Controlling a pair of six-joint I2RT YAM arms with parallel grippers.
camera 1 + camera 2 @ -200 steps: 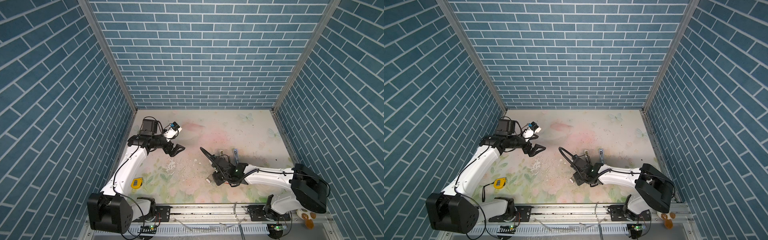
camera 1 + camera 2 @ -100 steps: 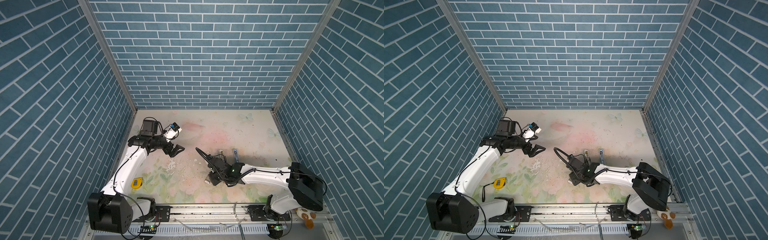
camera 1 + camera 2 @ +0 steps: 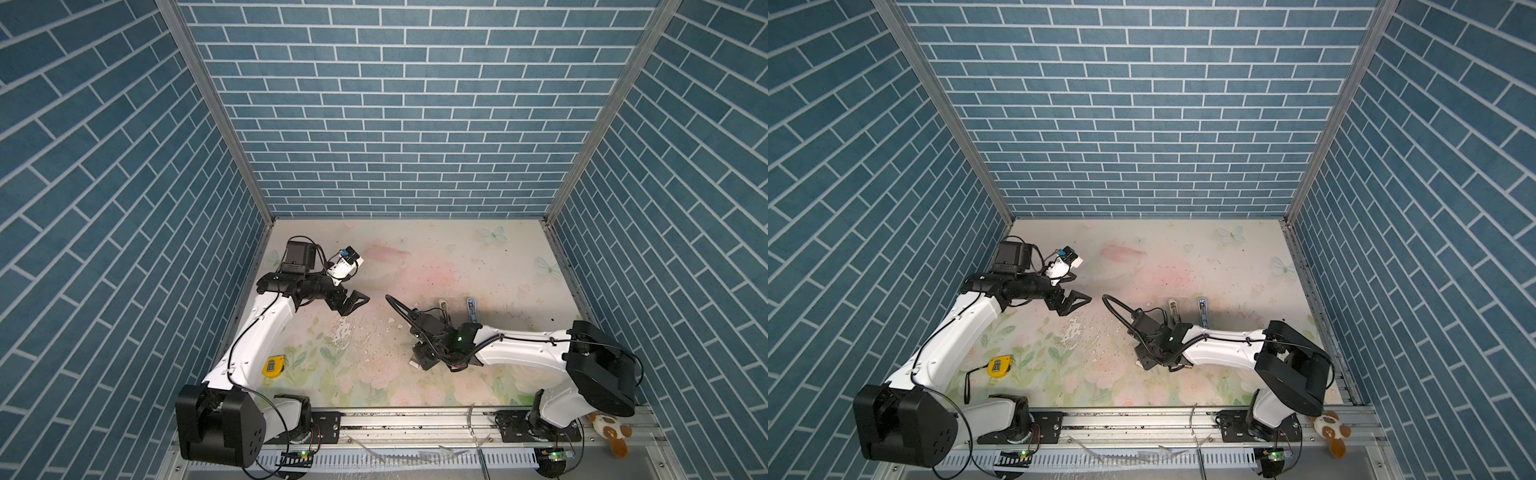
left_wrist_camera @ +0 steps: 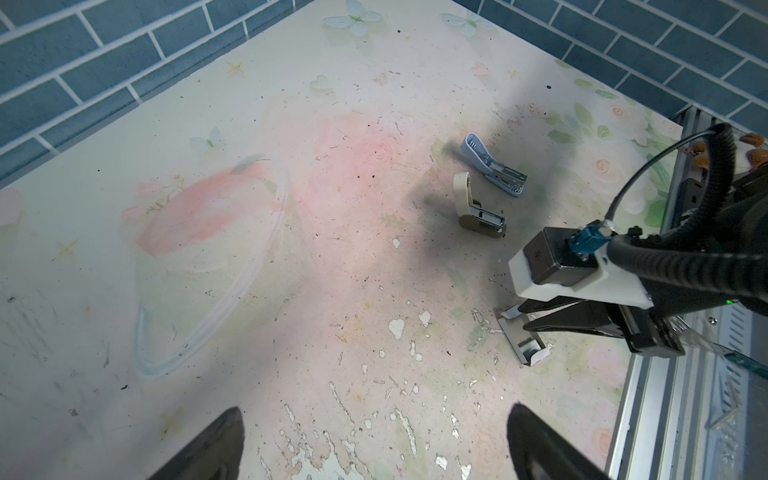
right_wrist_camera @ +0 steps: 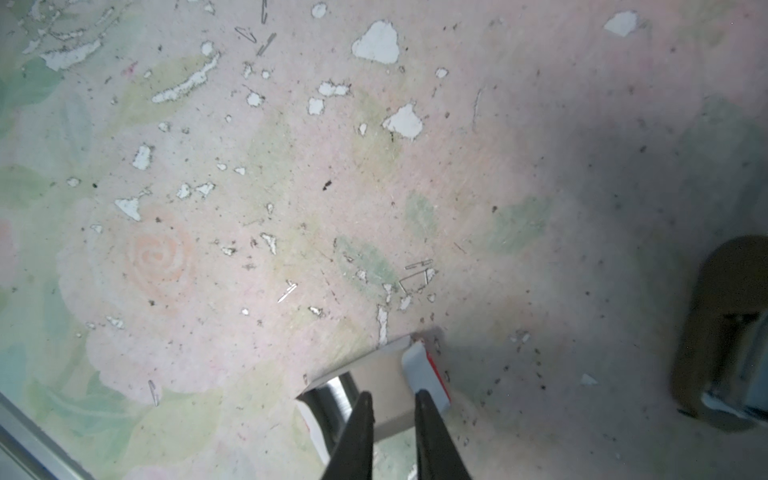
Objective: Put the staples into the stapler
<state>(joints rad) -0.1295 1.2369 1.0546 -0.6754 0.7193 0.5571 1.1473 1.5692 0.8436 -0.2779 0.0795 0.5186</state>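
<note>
Floral tabletop (image 3: 457,257), live. Right gripper (image 5: 392,395): jaws nearly closed, narrow gap, nothing between, tips over open cardboard box (image 5: 428,376). Staples (image 5: 334,392) inside box, beside tips. Beige stapler (image 4: 478,210) near, lid up. Left gripper (image 3: 357,305) wide open, empty, well apart.

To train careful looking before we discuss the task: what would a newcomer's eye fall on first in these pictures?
Probably the blue stapler and the beige stapler, lying hinged open side by side right of centre. Next, the right arm, jaws slightly apart, poised low over a small open box showing silvery staples. The left arm hovers at the left, jaws wide and empty.
</note>
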